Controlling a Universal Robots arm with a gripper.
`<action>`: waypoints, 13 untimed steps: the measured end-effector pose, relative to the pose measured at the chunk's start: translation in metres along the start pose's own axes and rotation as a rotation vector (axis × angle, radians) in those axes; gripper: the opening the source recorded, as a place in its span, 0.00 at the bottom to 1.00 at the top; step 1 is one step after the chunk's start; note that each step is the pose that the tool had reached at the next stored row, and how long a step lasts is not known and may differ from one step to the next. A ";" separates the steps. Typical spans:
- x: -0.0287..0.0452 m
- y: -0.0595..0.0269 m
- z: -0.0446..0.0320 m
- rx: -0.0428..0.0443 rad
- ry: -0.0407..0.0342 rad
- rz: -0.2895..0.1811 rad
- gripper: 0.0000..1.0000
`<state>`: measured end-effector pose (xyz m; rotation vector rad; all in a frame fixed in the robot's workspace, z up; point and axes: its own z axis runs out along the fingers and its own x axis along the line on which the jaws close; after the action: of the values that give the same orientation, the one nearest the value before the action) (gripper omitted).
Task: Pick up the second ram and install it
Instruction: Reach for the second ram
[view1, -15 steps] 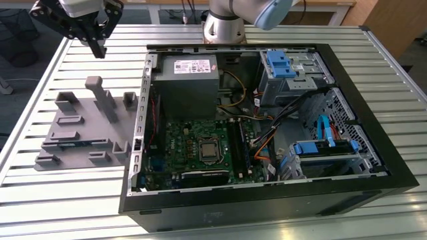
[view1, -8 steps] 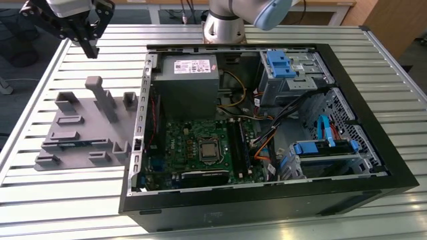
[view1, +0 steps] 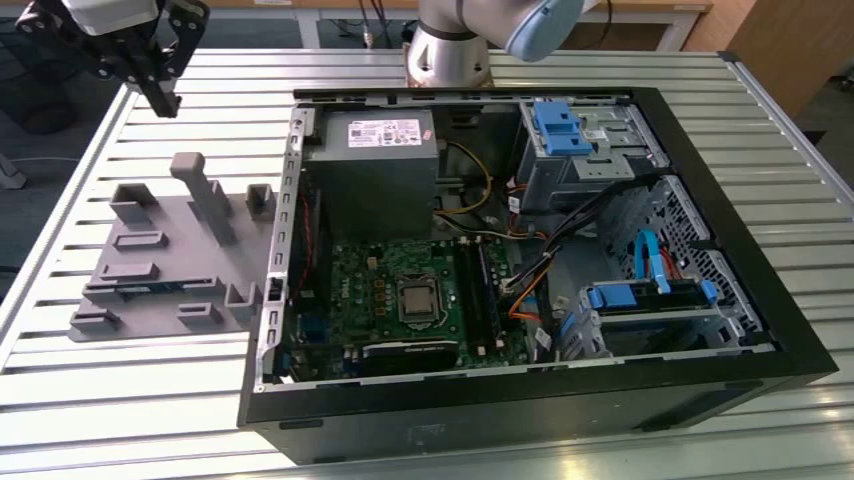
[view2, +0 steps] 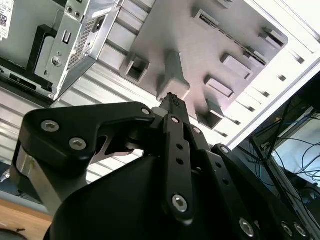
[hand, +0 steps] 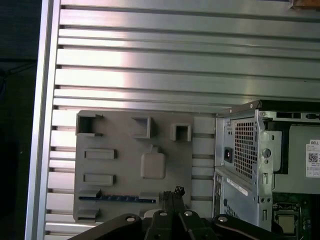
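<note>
While the gripper (view1: 166, 100) hangs high over the slatted metal table (view1: 200, 400), near the exterior view's upper left corner, it is well apart from everything below and carries nothing. Its two black fingers appear pressed together at the tips in both wrist views (view2: 172, 101) (hand: 175, 192), though the second wrist view looks along one finger's edge, so I take the pincer as closed rather than swear to it. The second ram (hand: 117, 198) lies in the grey holder tray (hand: 115, 130), a thin blue strip lengthwise between low blocks, along the tray's edge farthest from its three hollow square blocks. That tray (view1: 160, 270) sits flat on the table just beside the open computer case (view1: 787, 340), on the exterior view's left of it. Inside the case the green motherboard (view1: 374, 280) lies exposed below the grey power supply (view1: 380, 170) (coloured cables run between them), with long black slot rails (view1: 483, 290) beside the processor socket (view1: 418, 299); whether a module sits in one of those rails is hard to tell.
</note>
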<state>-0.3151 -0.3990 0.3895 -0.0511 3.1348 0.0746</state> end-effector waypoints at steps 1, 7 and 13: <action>0.0021 0.0001 0.0000 0.0000 0.0000 0.000 0.11; 0.0129 0.0004 0.0001 -0.0001 0.0000 0.000 0.11; 0.0239 0.0007 0.0003 0.0000 0.0000 0.000 0.11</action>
<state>-0.3390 -0.3990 0.3891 -0.0515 3.1348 0.0747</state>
